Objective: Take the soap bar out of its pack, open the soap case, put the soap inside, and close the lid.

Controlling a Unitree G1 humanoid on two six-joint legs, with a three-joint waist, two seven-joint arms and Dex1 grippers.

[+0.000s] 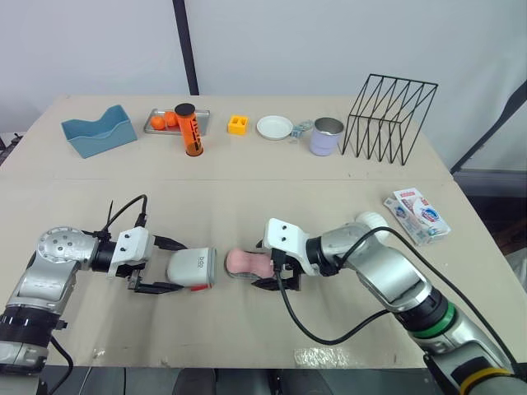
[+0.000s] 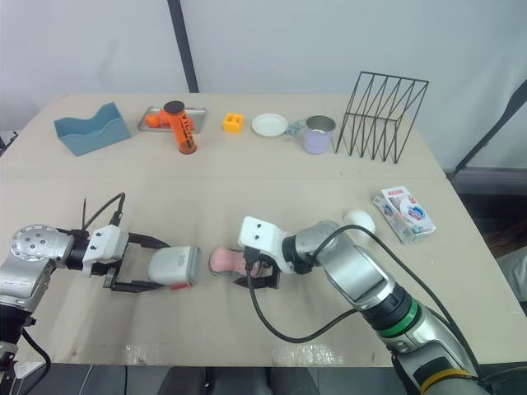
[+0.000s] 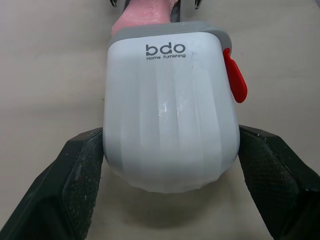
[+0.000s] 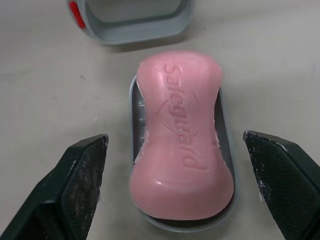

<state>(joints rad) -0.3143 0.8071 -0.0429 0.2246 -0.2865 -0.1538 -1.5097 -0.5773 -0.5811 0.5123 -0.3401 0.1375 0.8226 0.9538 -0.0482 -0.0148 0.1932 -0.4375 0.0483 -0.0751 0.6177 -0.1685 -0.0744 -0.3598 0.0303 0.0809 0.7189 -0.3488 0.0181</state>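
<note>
A pink soap bar (image 4: 180, 150) lies on a grey inner tray (image 4: 226, 150) near the table's front middle. My right gripper (image 1: 265, 265) is open, one finger on each side of the soap, touching neither side. Just left of the soap lies the white soap case cover (image 1: 191, 269) on its side, with a red latch (image 3: 236, 80). Its open mouth (image 4: 135, 20) faces the soap. My left gripper (image 3: 170, 135) is shut on the cover, its fingers (image 3: 80, 175) pressed against both sides. The torn soap pack (image 1: 417, 215) lies at the right edge.
Along the back stand a blue tray (image 1: 99, 132), a metal tray with oranges (image 1: 165, 121), an orange cylinder (image 1: 189, 130), a yellow block (image 1: 238, 124), a white plate (image 1: 274, 127), a metal cup (image 1: 327, 136) and a black wire rack (image 1: 391, 119).
</note>
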